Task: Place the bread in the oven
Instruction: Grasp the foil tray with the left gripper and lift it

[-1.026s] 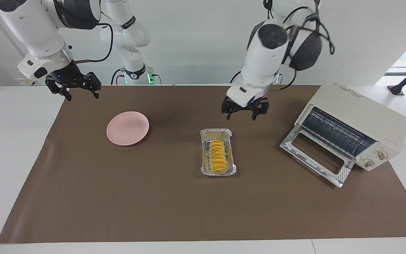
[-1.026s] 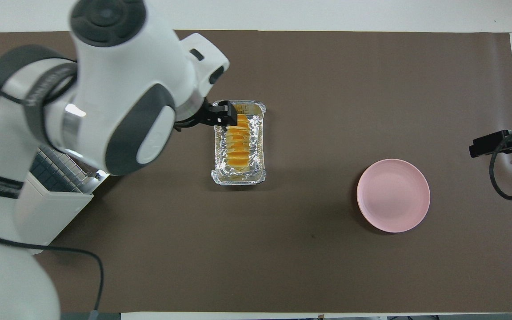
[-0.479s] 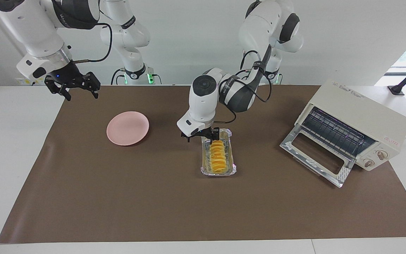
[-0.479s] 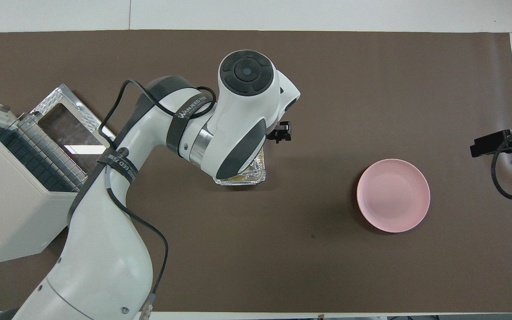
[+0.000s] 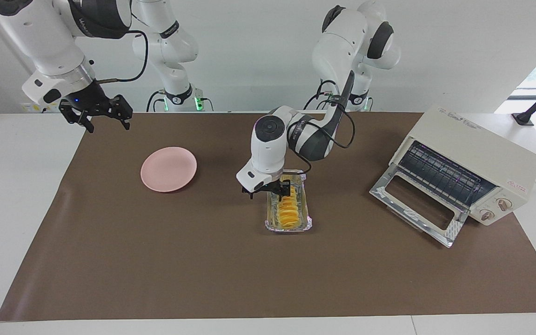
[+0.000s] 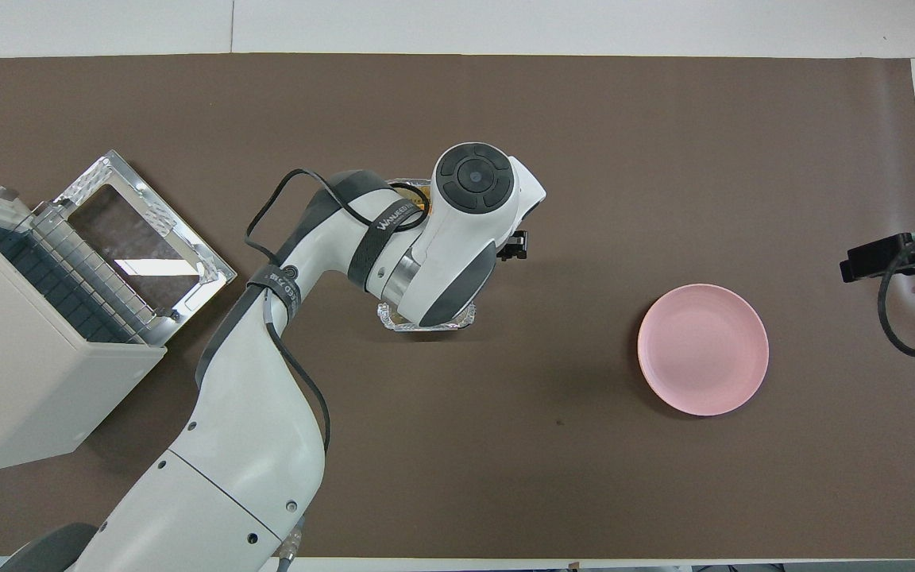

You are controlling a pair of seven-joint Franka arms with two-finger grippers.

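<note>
Golden bread [image 5: 288, 209] lies in foil tray [image 5: 306, 222] mid-table, long axis running toward/away from robots. Left gripper [image 5: 269, 188], jaws apart & empty, straddles tray's plate-side long edge. Oven [image 5: 469, 157] open. Right gripper [image 5: 96, 113] open, waits.

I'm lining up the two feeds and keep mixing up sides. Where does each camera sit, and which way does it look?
Facing view: high across the table, looking at the robots; both arms show, left end effector open at the bread in the foil tray, right end effector waiting open off the mat.
Overhead view: above the robots' end, looking steeply down; the left arm hides the bread, right end effector at the edge.
Shared: oven with door down, pink plate, mirrored half a turn.
</note>
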